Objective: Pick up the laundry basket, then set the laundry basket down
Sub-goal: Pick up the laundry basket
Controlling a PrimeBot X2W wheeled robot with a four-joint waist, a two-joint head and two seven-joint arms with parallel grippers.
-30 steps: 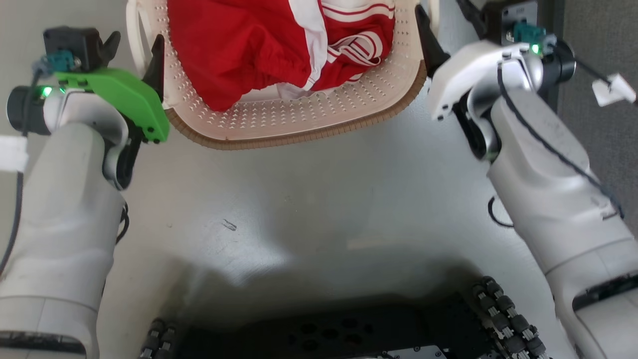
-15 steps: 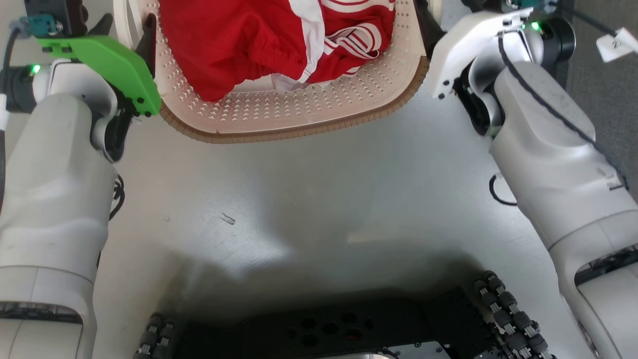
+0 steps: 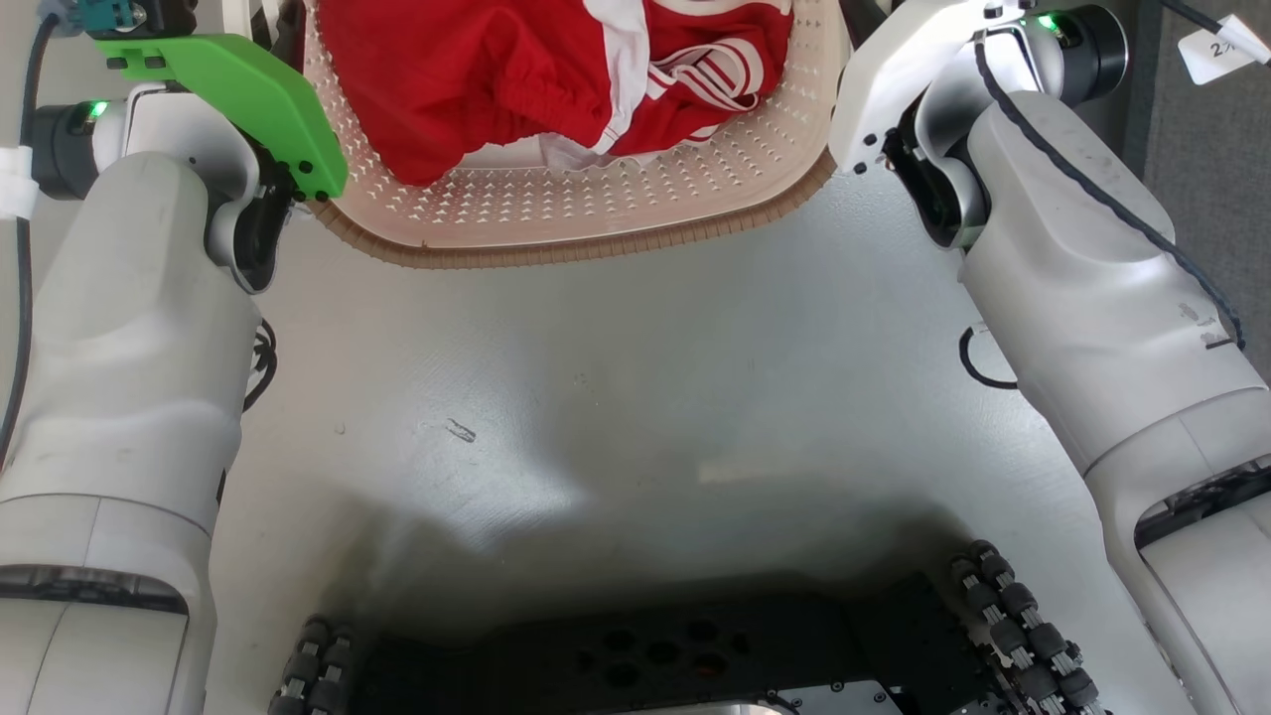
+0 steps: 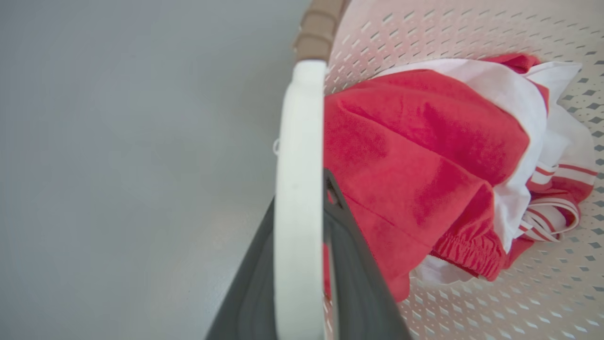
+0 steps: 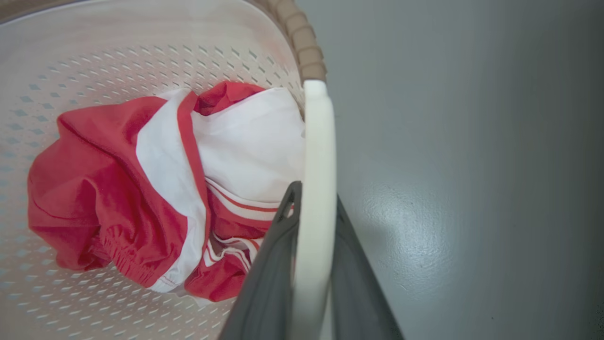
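Observation:
The laundry basket (image 3: 596, 214) is cream-white and perforated, with a brown woven rim (image 3: 556, 253), and sits at the top of the head view. A red and white garment (image 3: 516, 79) lies inside it. In the left wrist view my left gripper (image 4: 299, 198) is shut on the basket's white side handle (image 4: 302, 141), one dark finger on each side of it. My right gripper (image 5: 316, 193) is shut on the other white handle (image 5: 318, 141) in the same way. The green-covered left wrist (image 3: 238, 89) and white right wrist (image 3: 894, 70) flank the basket.
Grey floor (image 3: 635, 397) spreads below the basket, with a small dark scuff (image 3: 459, 430). My black wheeled base (image 3: 675, 655) fills the bottom edge. A darker carpet strip (image 3: 1201, 149) runs along the right, and a white tag (image 3: 1216, 50) hangs near the right wrist.
The basket and both wrists have moved toward the top of the head view, now held by both handles. The floor scuff has hardly shifted.

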